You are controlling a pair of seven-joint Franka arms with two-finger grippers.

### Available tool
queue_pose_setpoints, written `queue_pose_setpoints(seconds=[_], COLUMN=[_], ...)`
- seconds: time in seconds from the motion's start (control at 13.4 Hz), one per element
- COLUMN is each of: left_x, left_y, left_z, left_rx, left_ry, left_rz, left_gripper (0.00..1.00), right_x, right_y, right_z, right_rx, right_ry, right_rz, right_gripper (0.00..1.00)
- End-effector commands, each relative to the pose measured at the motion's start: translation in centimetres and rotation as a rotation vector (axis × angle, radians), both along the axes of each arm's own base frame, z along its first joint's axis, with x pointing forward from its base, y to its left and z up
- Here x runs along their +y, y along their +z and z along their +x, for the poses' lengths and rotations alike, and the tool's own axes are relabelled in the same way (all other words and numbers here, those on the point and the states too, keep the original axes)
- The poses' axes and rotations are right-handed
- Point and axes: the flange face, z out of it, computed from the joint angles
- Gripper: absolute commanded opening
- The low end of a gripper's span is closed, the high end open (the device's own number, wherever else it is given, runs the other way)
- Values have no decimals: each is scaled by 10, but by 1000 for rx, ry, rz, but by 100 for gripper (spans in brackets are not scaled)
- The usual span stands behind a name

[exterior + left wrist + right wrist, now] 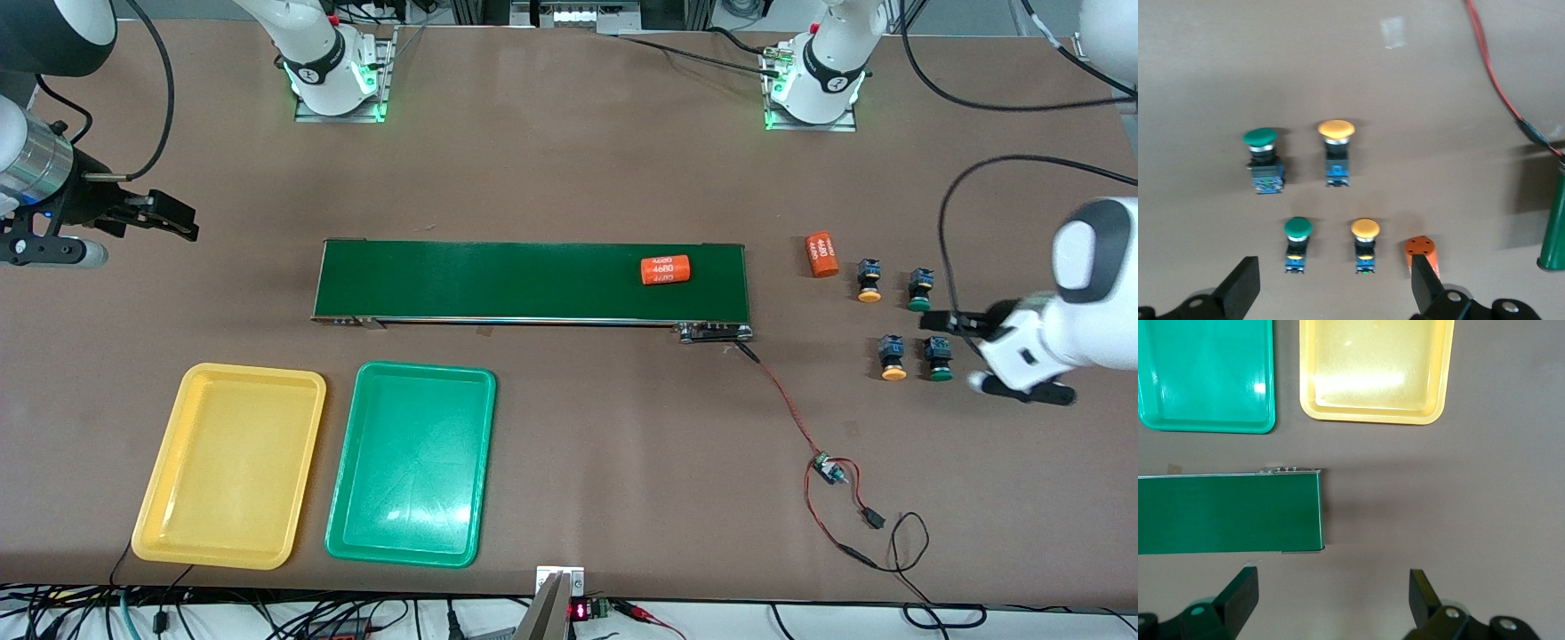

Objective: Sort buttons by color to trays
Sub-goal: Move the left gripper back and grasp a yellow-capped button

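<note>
Four buttons lie in a small square at the left arm's end of the table. The two nearer the front camera are orange (893, 359) and green (938, 360); the two farther ones are orange (869, 282) and green (920, 291). My left gripper (947, 322) hangs open and empty over them; its wrist view shows green caps (1261, 137) (1298, 227) and orange caps (1337, 129) (1365, 229) past my left gripper (1335, 270). The yellow tray (231, 462) and green tray (413, 462) lie empty side by side. My right gripper (178, 220) (1333, 579) waits open and empty over bare table.
A long dark-green conveyor belt (498, 280) crosses the middle with an orange numbered cylinder (665, 269) on it. A second cylinder (822, 254) lies on the table beside the buttons. A red-black wire with a small board (827, 467) trails from the belt's end toward the front camera.
</note>
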Motion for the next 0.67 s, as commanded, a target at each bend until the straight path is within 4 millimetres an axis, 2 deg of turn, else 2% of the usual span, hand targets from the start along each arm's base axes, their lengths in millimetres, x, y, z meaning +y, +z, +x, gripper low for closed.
queue_pose_setpoints(seconds=[0.0,0.07,0.22,0.37,0.45,0.6], left_x=[4,7,-6,-13,-7,-9], left_y=[-15,-25,-66,-91,-103,-127], left_z=[12,10,-6,-17,-20,-28], left_rx=[28,42,70,14,-16,-72], left_ry=[20,51,119,126,136,123], left_rz=[-5,1,32,42,35,38], left_gripper=[100,100,100,100,100,100], right_x=[1,2,3,1,1,2], right_y=[1,1,1,1,1,1], right_z=[-1,-1,-1,-1,-1,-1], right_rx=[-2,-2,-3,-2,-2,-2], right_ry=[-2,0,1,-2,-2,0], right_rz=[12,12,12,12,12,12], right_gripper=[100,100,100,100,100,100])
